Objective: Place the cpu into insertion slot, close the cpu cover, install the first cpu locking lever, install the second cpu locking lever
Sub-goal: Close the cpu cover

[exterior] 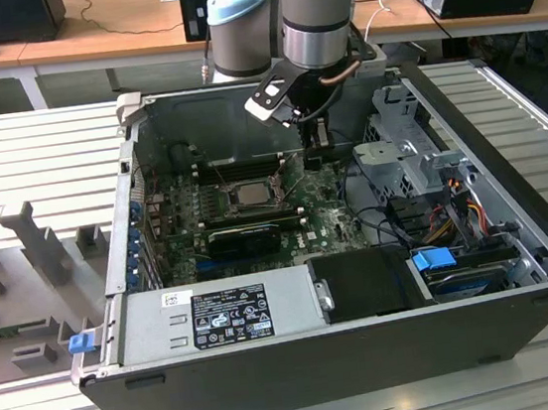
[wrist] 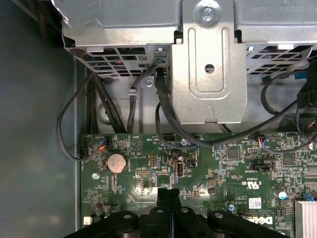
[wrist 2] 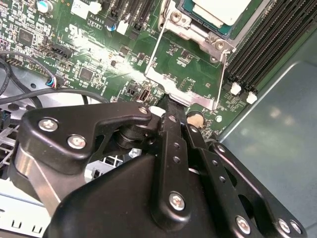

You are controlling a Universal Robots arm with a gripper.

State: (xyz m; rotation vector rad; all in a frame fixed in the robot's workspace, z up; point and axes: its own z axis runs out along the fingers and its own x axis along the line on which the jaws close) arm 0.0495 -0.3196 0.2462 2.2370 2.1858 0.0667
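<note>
We find the open dark grey computer case (exterior: pixel 372 353) lying on the pale slatted surface (exterior: pixel 28 155), with the arm reaching down into it from above. The black gripper (exterior: pixel 318 155) hangs low over the green motherboard (exterior: pixel 331 220), just to the exterior view's right of the socket. In both wrist views the jaws are together, with no gap between the fingertips (wrist 2: pixel 170 101) (wrist: pixel 168 191). The small square cpu with its pale silvery metal face (wrist 2: pixel 220 10) (exterior: pixel 250 194) is seated in the square insertion slot (wrist 2: pixel 210 25). The thin silvery metal cpu cover (wrist 2: pixel 183 89) is not down over the chip. It stands swung open towards the gripper, and the green board shows through its cut-out middle. In the second wrist view the fingertips sit right at the cover's free edge, but we cannot tell whether they touch or pinch it. Long black memory slots (wrist 2: pixel 262 44) run beside the socket. In the first wrist view a round silver coin cell (wrist: pixel 117 161) lies on the board, beyond it a grey metal drive cage (wrist: pixel 208 74) and looping black cables (wrist: pixel 74 114).
</note>
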